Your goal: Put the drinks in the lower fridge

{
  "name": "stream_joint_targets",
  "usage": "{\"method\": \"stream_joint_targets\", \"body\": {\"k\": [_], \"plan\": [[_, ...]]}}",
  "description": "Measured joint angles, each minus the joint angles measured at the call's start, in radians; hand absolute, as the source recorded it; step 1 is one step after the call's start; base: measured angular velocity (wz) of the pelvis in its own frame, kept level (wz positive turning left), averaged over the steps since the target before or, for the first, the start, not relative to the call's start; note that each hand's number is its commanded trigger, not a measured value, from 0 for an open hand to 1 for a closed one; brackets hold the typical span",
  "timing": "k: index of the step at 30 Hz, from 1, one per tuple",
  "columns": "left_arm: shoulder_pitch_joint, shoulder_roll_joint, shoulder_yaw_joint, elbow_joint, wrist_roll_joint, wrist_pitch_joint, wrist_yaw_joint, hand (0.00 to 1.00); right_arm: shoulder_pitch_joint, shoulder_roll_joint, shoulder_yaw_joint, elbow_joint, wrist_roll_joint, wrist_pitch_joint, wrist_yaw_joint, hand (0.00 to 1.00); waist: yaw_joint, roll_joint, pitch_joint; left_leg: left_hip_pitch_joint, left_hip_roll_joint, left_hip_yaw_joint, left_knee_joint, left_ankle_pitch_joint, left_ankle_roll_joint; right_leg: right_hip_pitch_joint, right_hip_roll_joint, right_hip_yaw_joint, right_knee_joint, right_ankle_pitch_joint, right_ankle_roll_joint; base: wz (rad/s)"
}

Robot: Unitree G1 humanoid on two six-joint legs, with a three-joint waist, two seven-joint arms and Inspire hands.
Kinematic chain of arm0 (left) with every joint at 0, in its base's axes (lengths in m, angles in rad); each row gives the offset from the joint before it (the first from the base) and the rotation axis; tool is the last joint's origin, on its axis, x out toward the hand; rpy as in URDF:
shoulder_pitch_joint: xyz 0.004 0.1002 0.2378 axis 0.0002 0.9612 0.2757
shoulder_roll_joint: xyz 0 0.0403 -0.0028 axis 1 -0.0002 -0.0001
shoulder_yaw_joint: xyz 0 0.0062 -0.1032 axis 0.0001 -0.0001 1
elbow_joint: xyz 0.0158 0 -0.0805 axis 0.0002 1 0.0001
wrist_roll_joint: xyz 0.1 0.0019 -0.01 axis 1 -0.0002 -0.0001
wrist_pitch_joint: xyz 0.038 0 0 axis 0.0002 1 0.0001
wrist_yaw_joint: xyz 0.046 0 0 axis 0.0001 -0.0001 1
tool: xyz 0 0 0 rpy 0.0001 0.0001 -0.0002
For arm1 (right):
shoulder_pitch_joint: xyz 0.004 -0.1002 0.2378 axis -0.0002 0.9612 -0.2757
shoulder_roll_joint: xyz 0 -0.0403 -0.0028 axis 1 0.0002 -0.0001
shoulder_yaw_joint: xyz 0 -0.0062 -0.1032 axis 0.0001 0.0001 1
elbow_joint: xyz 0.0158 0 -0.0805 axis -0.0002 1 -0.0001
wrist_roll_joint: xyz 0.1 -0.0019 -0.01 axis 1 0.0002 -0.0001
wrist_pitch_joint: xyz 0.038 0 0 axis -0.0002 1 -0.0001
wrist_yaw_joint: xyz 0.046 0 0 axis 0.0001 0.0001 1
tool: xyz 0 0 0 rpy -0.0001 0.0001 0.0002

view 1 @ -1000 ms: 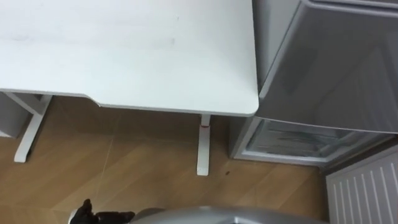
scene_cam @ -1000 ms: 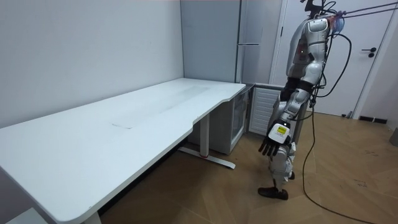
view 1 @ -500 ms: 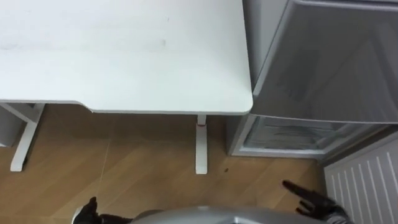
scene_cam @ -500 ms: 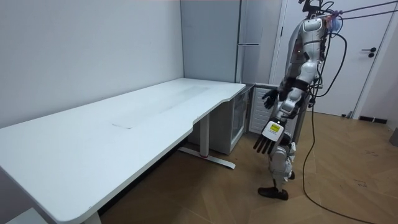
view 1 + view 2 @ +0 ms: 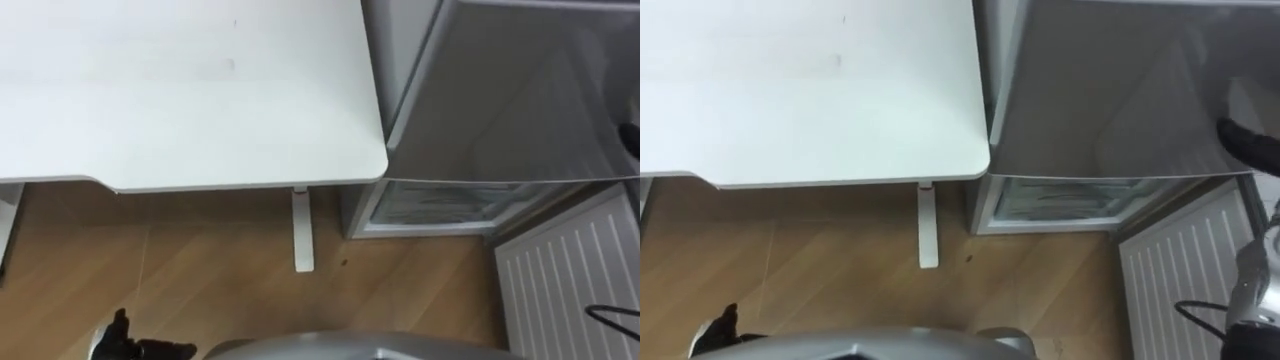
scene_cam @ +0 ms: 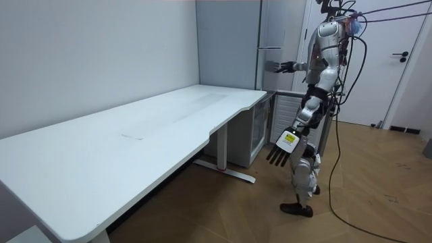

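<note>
I stand at the end of the white table (image 5: 180, 90), facing a tall grey fridge (image 5: 500, 100). A low glass-fronted fridge (image 5: 440, 205) stands under it, seen open beside the table leg in the room view (image 6: 258, 131). My right hand (image 6: 280, 66) is raised to about elbow height in front of the tall fridge's door with its fingers spread, and it shows dark at the right edge (image 5: 1250, 145). Whether it touches the door I cannot tell. My left hand (image 6: 278, 152) hangs open at my side and appears at the lower left (image 5: 115, 340).
The table's rounded corner (image 5: 370, 165) sits close to the fridge, with a white leg (image 5: 302, 230) below it. A white slatted panel (image 5: 560, 270) to the right of the low fridge is the inside of its open door. A white door (image 6: 398, 67) is behind me.
My right arm has swung up from my side to about elbow height toward the tall fridge. The eye view has shifted right. My left hand has hardly moved.
</note>
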Motion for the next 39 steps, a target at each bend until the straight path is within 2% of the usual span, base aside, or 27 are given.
{"method": "stream_joint_targets", "body": {"k": [4,6,7,8,10,14,16,18,21,22,27,32,35,39], "plan": [[0.002,0.0,0.0,-0.018,0.0,0.001,0.0,0.0,-0.001,-0.025,-0.028,-0.004,0.005,-0.02,-0.074,0.0,0.004,0.008,-0.0042,0.002,0.001,0.0,0.0,-0.001,0.001,0.0,0.0,-0.001,0.005,0.001,0.0,0.0],[0.016,0.0,0.003,-0.043,0.0,0.005,0.0,0.0,0.0,-0.063,-0.033,0.012,0.013,-0.02,-0.111,0.0,0.004,0.018,-0.0102,0.004,0.003,0.001,0.0,-0.001,0.001,0.001,0.0,-0.001,0.005,0.001,0.0,0.0],[0.026,0.0,0.005,-0.05,0.0,0.005,-0.001,0.0,0.0,-0.072,-0.035,0.017,0.013,-0.02,-0.117,0.0,0.005,0.015,-0.0083,0.004,0.004,0.001,0.0,-0.001,0.001,0.001,0.001,-0.001,0.005,0.001,0.0,0.0],[0.037,0.0,0.016,-0.053,0.0,0.005,-0.005,0.0,-0.001,-0.088,-0.044,0.037,0.012,-0.022,-0.125,0.0,0.007,0.022,-0.0124,0.006,0.004,0.001,0.001,-0.001,0.001,0.004,0.001,-0.002,0.006,0.002,-0.001,0.0],[0.037,0.001,0.041,-0.054,0.0,0.005,-0.008,0.0,-0.001,-0.114,-0.068,0.098,0.014,-0.023,-0.129,0.0,0.006,0.024,-0.0131,0.006,0.003,-0.008,0.003,-0.001,0.001,0.009,0.001,-0.009,0.007,0.002,-0.001,0.09],[0.055,0.028,0.051,-0.052,-0.001,0.005,-0.028,0.0,-0.001,-0.164,-0.096,0.21,0.04,-0.019,-0.142,0.0,0.005,0.016,-0.01,0.004,0.003,-0.016,0.003,0.0,0.001,0.017,0.001,-0.014,0.011,0.001,-0.001,0.04],[0.064,0.038,0.051,-0.052,-0.003,0.007,-0.031,0.0,-0.002,-0.19,-0.097,0.264,0.041,-0.018,-0.146,0.0,0.005,0.005,-0.0096,0.005,0.003,-0.015,0.004,0.0,0.001,0.019,0.002,-0.012,0.008,0.001,-0.001,0.0],[0.077,0.044,0.07,-0.052,-0.005,0.011,-0.032,0.0,-0.011,-0.227,-0.106,0.36,0.066,-0.017,-0.146,0.0,0.006,-0.012,-0.0038,0.001,0.003,-0.022,0.01,0.0,0.001,0.018,0.004,-0.003,0.003,0.001,-0.001,0.0],[0.076,0.062,0.09,-0.054,-0.001,0.022,-0.032,0.0,-0.027,-0.25,-0.128,0.445,0.092,-0.017,-0.148,0.0,0.0,-0.026,-0.0024,-0.022,0.004,-0.027,0.031,-0.001,0.002,-0.001,0.006,-0.001,0.001,0.0,-0.003,0.06],[0.078,0.065,0.092,-0.057,-0.001,0.027,-0.032,0.0,-0.035,-0.255,-0.131,0.463,0.103,-0.017,-0.148,0.0,-0.003,-0.027,-0.0023,-0.029,0.004,-0.027,0.035,-0.001,0.002,-0.003,0.007,0.0,0.002,0.0,-0.004,0.0],[0.087,0.067,0.116,-0.085,-0.002,0.041,-0.031,0.0,-0.1,-0.341,-0.131,0.722,0.283,-0.005,-0.104,0.0,-0.02,-0.026,-0.0034,-0.055,0.006,-0.04,0.05,-0.005,0.003,-0.016,0.013,0.0,0.001,0.001,-0.005,0.08],[0.098,0.067,0.116,-0.096,0.001,0.057,-0.031,0.0,-0.108,-0.372,-0.131,0.887,0.394,0.022,-0.072,0.0,-0.02,-0.007,-0.0053,-0.056,0.01,-0.042,0.047,-0.006,-0.001,-0.014,0.019,-0.001,0.003,0.001,-0.006,0.01],[0.1,0.067,0.117,-0.097,0.022,0.077,-0.046,0.0,-0.104,-0.372,-0.131,0.94,0.397,0.048,-0.044,0.0,-0.026,0.004,-0.008,-0.064,0.01,-0.052,0.049,-0.006,-0.002,-0.014,0.02,-0.006,0.003,0.001,-0.006,0.07],[0.105,0.072,0.118,-0.109,0.023,0.078,-0.072,0.0,-0.096,-0.372,-0.138,0.987,0.398,0.05,-0.002,0.0,-0.03,0.011,-0.0106,-0.068,0.014,-0.062,0.057,-0.006,-0.004,-0.01,0.027,-0.004,0.003,0.004,-0.011,0.06]]}}
